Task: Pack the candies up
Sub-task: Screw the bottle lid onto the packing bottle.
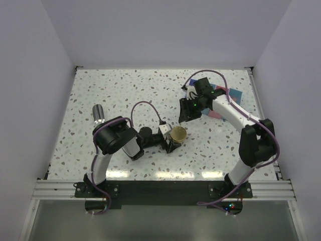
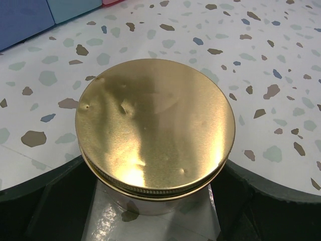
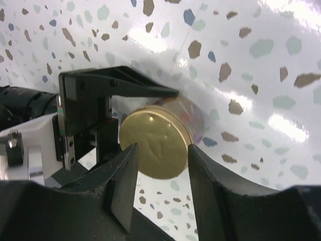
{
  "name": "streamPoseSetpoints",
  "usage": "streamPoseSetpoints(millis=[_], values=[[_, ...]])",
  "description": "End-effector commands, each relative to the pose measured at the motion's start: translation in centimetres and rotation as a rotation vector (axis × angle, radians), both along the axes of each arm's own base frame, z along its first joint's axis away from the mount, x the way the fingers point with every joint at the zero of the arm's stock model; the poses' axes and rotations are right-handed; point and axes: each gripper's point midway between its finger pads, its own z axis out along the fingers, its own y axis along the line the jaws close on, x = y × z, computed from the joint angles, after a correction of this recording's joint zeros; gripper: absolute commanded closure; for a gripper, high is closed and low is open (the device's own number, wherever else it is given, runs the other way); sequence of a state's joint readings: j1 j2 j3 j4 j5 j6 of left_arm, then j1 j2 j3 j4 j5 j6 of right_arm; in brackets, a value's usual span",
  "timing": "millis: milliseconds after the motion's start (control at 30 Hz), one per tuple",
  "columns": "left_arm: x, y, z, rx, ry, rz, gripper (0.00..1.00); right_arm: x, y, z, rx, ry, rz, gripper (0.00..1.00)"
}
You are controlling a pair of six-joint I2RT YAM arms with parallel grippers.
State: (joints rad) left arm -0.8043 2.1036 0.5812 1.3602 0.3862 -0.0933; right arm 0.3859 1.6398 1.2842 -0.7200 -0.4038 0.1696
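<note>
The left hand (image 1: pixel 173 139) is clamped on a small clear jar (image 1: pixel 178 133), 1 dark finger on each side of its body, near the middle of the speckled table (image 1: pixel 100 90). In the left wrist view the jar's gold lid (image 2: pixel 155 125) is on and fills the middle of the frame. Its surface is dented in several places, and its threaded rim shows just above the clear wall.

The right hand (image 3: pixel 161 150) hangs just beyond the jar on the far side, pointing at the lid. Its 2 fingers stand apart with nothing between them. In the right wrist view the lid shows through the gap, and each finger covers a little of the lid's edge. Whether they touch it I cannot tell.

The candies (image 3: pixel 196 120) show only as a pinkish and amber blur through the jar's clear wall behind the lid, too blurred to pick out singly.

A box (image 1: pixel 228 95) with blue and pink compartments lies at the far right of the table, partly hidden by the right arm.
</note>
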Motion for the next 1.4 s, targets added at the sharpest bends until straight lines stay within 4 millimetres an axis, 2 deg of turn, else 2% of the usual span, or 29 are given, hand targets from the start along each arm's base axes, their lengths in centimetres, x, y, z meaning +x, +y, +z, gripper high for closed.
streamPoseSetpoints(millis=[0,167,333,633,767,900,1033,1100,1233,1367], values=[[0.5,-0.1,1.6,-0.057,-0.049,0.007,0.16,1.1,1.6,0.7,0.050,-0.020,0.121,0.52],[0.6,-0.2,1.7,-0.056,-0.050,0.010,0.16,1.6,2.1,-0.9,0.057,0.006,0.148,0.53],[0.8,-0.2,1.6,-0.054,-0.051,0.014,0.16,0.7,2.3,-2.4,0.049,0.041,0.168,0.56],[1.1,-0.2,1.5,-0.046,-0.048,0.028,0.16,-0.9,0.7,-4.5,-0.015,0.063,0.124,0.67],[1.3,-0.2,1.4,-0.040,-0.044,0.040,0.16,-1.8,0.2,-4.3,-0.026,0.055,0.102,0.73],[1.9,0.1,1.2,-0.024,-0.038,0.073,0.16,-3.6,-0.6,-4.5,-0.046,0.072,0.061,0.80],[2.2,0.3,1.2,-0.016,-0.042,0.092,0.17,-4.9,-0.7,-4.2,-0.022,0.067,-0.022,0.94],[2.3,0.3,1.1,-0.012,-0.042,0.095,0.17,-6.5,-0.1,-4.6,0.003,0.104,-0.050,0.94],[2.3,0.4,1.2,-0.012,-0.042,0.099,0.17,-8.2,0.8,-3.6,0.049,0.122,-0.066,0.93],[2.0,0.5,1.2,-0.011,-0.041,0.088,0.17,-6.0,-0.8,-2.3,-0.008,0.043,-0.075,0.83]])
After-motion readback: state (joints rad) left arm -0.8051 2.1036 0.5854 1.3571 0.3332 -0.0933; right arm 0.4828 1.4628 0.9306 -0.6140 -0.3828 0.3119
